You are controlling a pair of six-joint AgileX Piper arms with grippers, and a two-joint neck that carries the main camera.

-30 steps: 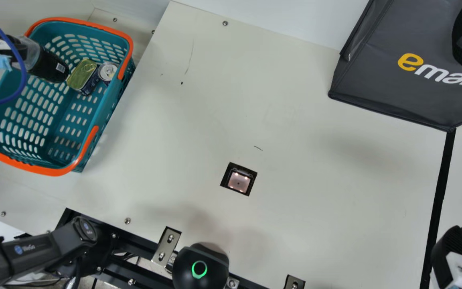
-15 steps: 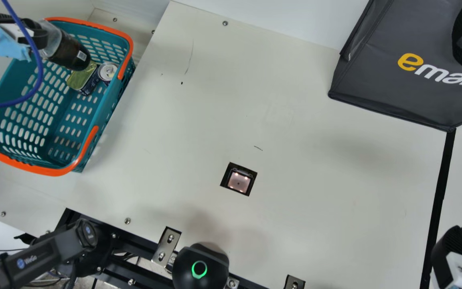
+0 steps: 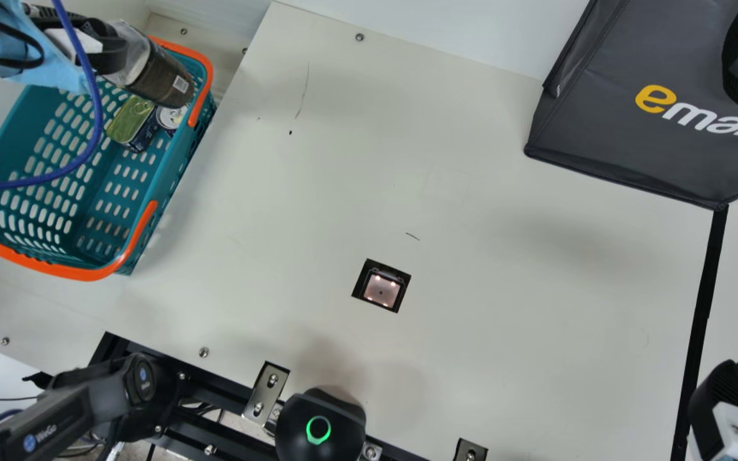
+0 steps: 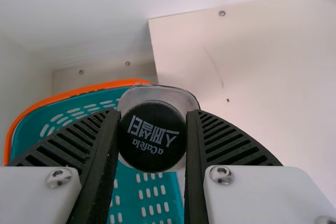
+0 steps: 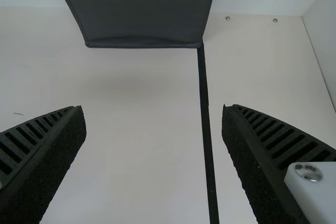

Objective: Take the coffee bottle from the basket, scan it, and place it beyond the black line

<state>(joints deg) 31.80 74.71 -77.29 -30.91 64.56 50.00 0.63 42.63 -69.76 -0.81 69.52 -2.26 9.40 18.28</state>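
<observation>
In the main view my left gripper (image 3: pixel 107 46) is shut on the neck end of the dark coffee bottle (image 3: pixel 163 80), which hangs tilted over the far part of the teal basket (image 3: pixel 103 182). In the left wrist view the black cap of the coffee bottle (image 4: pixel 152 136) sits between the fingers of my left gripper (image 4: pixel 152 137). My right gripper (image 3: pixel 724 390) is by the black line (image 3: pixel 702 307) at the main view's lower right. The right wrist view has my right gripper (image 5: pixel 154 116) open, nothing between its fingers.
A green-lidded tin (image 3: pixel 132 120) and a can (image 3: pixel 170 117) are in the basket. The scanner window (image 3: pixel 381 289) lies in the mid-table, with a black round device (image 3: pixel 319 426) at the near edge. A dark bag (image 3: pixel 657 109) stands far right.
My left gripper has moved right in the main view, carrying the coffee bottle up and over toward the basket's far right corner. The right gripper has kept still.
</observation>
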